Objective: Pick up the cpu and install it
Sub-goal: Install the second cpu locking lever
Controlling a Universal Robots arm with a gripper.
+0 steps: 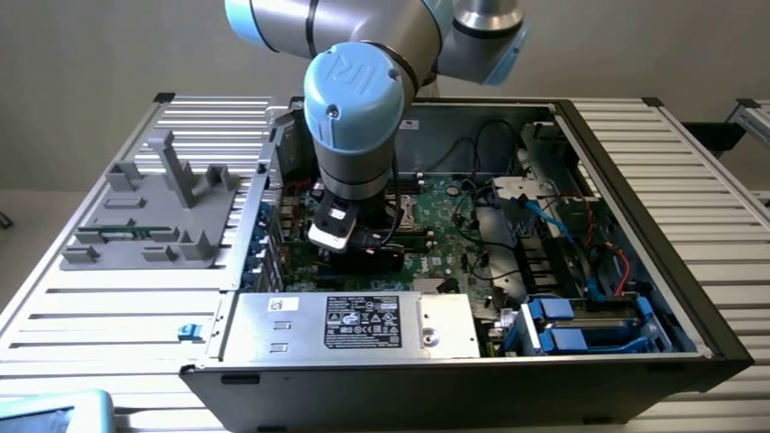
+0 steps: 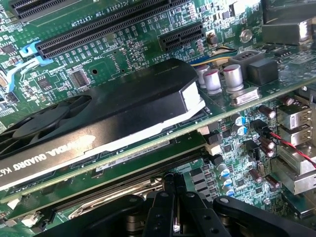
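Black gripper (image 1: 361, 262) low over green motherboard (image 1: 452, 225) inside computer case (image 1: 650, 271), beside black graphics card (image 2: 98, 118); gripper shut, holding nothing

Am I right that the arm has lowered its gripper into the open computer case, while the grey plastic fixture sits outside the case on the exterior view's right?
Not quite: the grey plastic fixture sits outside the computer case on the exterior view's left, not its right. The exterior view shows this. The arm does reach down into the open case.

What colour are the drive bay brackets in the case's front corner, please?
The drive bay brackets are blue, clearest in the exterior view, at its lower right.
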